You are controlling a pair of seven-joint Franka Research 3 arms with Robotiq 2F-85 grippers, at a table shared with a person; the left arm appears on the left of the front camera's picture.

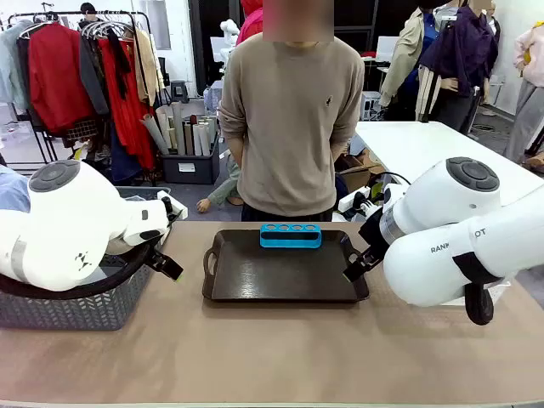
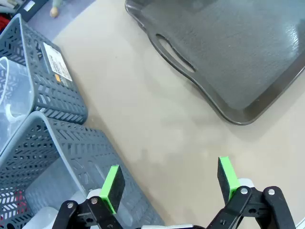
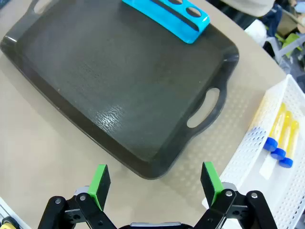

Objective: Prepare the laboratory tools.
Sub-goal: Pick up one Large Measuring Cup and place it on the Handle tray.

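Observation:
A blue tube rack with empty holes lies at the far edge of the black tray. Yellow tubes with blue caps lie in a white mesh basket to the tray's right. A clear beaker sits in the farther grey basket. The conical flask is not clearly visible. My left gripper hangs open over bare table between the grey baskets and the tray. My right gripper is open above the tray's right near corner, holding nothing.
A second grey basket stands close under my left gripper; something pale shows through its mesh. The tray has cut-out handles at both ends. A person stands at the far side, hands behind the back.

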